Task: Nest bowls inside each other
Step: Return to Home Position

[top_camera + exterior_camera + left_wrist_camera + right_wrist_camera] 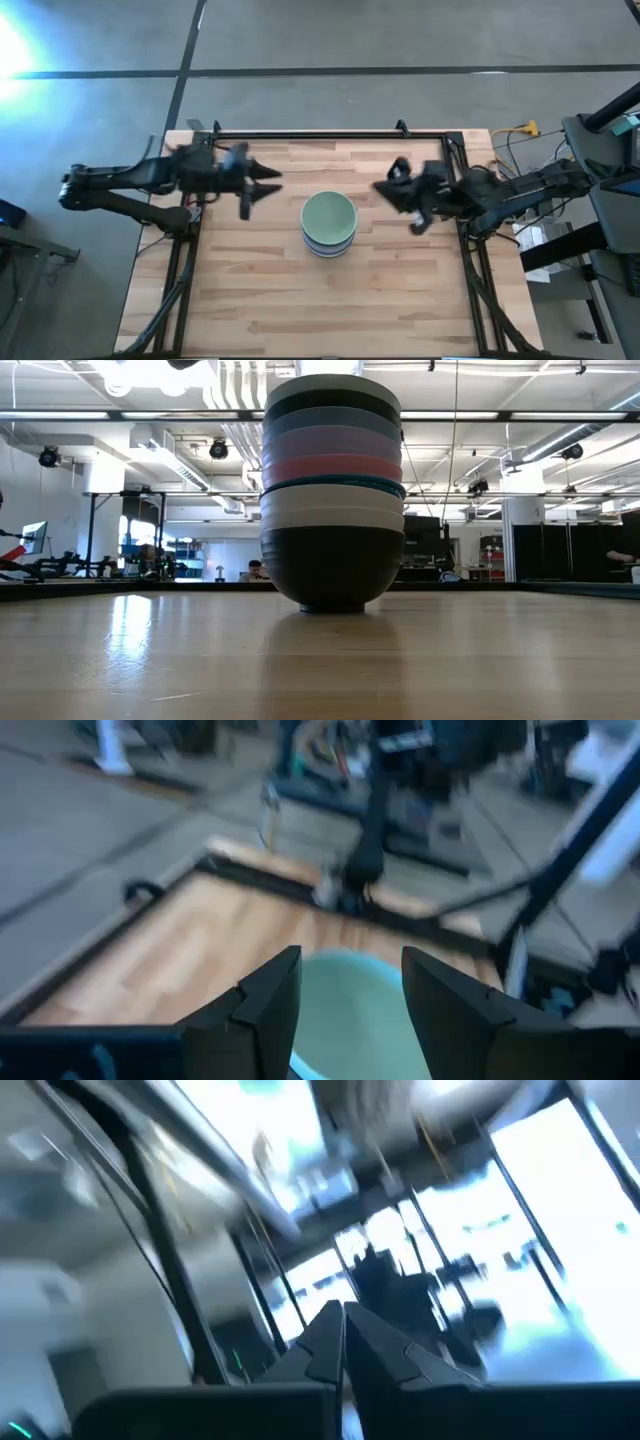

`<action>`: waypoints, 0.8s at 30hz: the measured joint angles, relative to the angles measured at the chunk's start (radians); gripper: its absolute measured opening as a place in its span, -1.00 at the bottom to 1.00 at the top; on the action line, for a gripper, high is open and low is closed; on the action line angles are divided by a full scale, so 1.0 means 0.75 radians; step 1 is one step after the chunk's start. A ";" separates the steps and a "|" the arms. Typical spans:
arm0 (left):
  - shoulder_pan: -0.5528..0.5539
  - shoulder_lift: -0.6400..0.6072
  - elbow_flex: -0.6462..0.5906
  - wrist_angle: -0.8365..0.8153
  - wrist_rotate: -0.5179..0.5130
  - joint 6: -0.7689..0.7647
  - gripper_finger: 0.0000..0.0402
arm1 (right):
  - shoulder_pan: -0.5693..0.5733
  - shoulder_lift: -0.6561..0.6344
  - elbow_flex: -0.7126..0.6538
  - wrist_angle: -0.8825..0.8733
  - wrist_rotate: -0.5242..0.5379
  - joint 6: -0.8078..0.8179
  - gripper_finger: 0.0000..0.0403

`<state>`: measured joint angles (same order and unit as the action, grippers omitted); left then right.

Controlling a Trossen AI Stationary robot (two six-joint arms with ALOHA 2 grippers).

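- stack of bowls: one nested pile, upright at the middle of the table, between the two grippers and touched by neither.
- order in the low view, bottom up: black bowl, white, teal rim, pink, lavender, blue, a dark band; pale green bowl on top.
- left gripper: near the stack's left side, fingers spread, holding nothing.
- right gripper: near the stack's right side, fingers pressed together, empty.

Open tabletop all round the single central bowl stack
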<state>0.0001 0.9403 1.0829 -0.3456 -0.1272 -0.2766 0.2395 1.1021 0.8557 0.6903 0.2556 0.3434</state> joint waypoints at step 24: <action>0.002 -1.210 -0.504 0.369 -0.422 0.030 -0.21 | -0.239 -1.216 -0.307 -0.350 0.210 -0.431 -0.96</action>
<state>0.0019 0.0329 0.7047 -0.0692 -0.4439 -0.2543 0.0605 0.1900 0.6254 0.4279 0.4129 0.0198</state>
